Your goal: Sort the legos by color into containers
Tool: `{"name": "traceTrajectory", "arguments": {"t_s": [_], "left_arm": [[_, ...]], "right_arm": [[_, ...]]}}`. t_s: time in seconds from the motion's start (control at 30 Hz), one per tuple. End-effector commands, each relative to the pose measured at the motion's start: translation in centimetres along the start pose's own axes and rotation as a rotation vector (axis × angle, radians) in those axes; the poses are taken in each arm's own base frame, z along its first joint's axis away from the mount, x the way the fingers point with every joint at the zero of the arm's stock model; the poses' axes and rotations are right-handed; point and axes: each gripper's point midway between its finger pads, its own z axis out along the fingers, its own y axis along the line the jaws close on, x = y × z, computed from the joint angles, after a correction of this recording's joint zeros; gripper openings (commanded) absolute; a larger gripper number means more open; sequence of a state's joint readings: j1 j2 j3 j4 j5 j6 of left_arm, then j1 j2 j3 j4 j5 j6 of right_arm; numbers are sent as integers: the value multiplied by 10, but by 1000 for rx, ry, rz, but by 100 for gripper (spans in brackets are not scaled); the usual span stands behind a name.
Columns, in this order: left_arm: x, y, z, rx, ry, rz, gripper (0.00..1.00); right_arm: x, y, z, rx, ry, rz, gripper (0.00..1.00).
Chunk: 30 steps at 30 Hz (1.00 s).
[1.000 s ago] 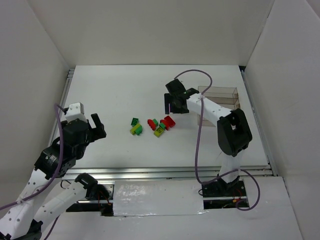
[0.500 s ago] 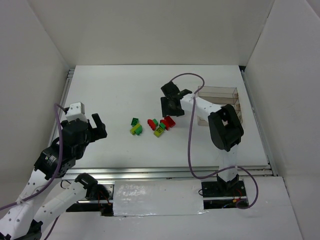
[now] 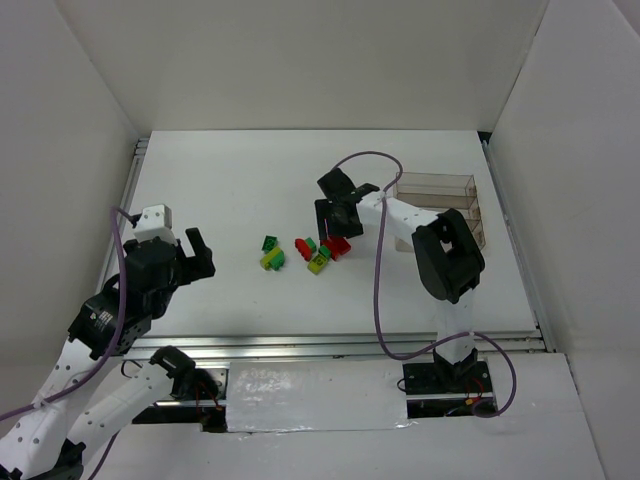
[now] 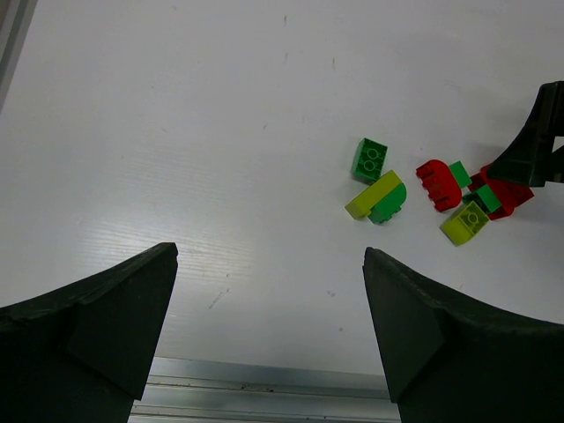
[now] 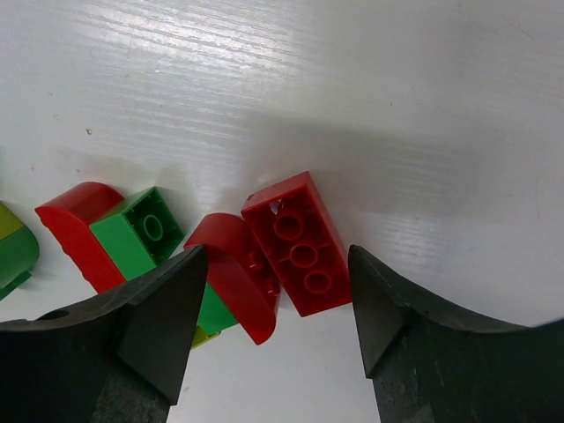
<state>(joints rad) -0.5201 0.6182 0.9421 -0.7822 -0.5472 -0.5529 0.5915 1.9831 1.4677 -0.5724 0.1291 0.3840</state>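
A white counter [image 3: 250, 190] is enclosed on three sides by plain white panels: a back wall [image 3: 300, 60], a left wall [image 3: 50, 150] and a right wall [image 3: 580, 180]. An aluminium rail [image 3: 300, 345] is fitted along the near edge and a side rail [image 3: 135, 165] along the left. A fine streaked grain is seen in the counter's surface. Everything is lit evenly, and only soft shadows are cast.

Looks down between the wide-spread fingers [image 4: 106, 317] of the left end effector [image 4: 269, 256] onto the white bench [image 4: 176, 106]. Back from the near edge's metal rail [image 4: 247, 388]: a dark green brick [image 4: 370, 159], a yellow-green and green piece [image 4: 377, 198] just beside it, then a tight cluster of red, green and yellow-green legos [image 4: 438, 185], the dark right end effector [image 4: 536, 141] over its far side.
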Motion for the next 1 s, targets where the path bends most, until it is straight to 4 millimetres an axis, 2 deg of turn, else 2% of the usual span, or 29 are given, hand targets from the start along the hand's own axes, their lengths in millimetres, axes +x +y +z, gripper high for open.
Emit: {"name": "traceTrajectory", "arguments": {"t_s": [0.0, 0.27, 0.43, 0.63, 0.83, 0.97], "left_arm": [[-8, -6, 2, 24, -33, -9, 100], [-8, -7, 2, 32, -33, -7, 100], [-7, -8, 2, 38, -32, -5, 99], [-8, -8, 1, 42, -33, -5, 100], [-8, -8, 0, 47, -35, -5, 100], [-8, -10, 1, 51, -33, -3, 99]], "right_arm": [[-5, 8, 1, -20, -27, 4, 72], [-28, 4, -12, -42, -104, 101, 72], [-32, -15, -5, 5, -101, 147, 72], [-21, -24, 9, 46, -58, 132, 71], [-6, -19, 2, 0, -45, 96, 71], [5, -23, 6, 33, -21, 81, 71]]}}
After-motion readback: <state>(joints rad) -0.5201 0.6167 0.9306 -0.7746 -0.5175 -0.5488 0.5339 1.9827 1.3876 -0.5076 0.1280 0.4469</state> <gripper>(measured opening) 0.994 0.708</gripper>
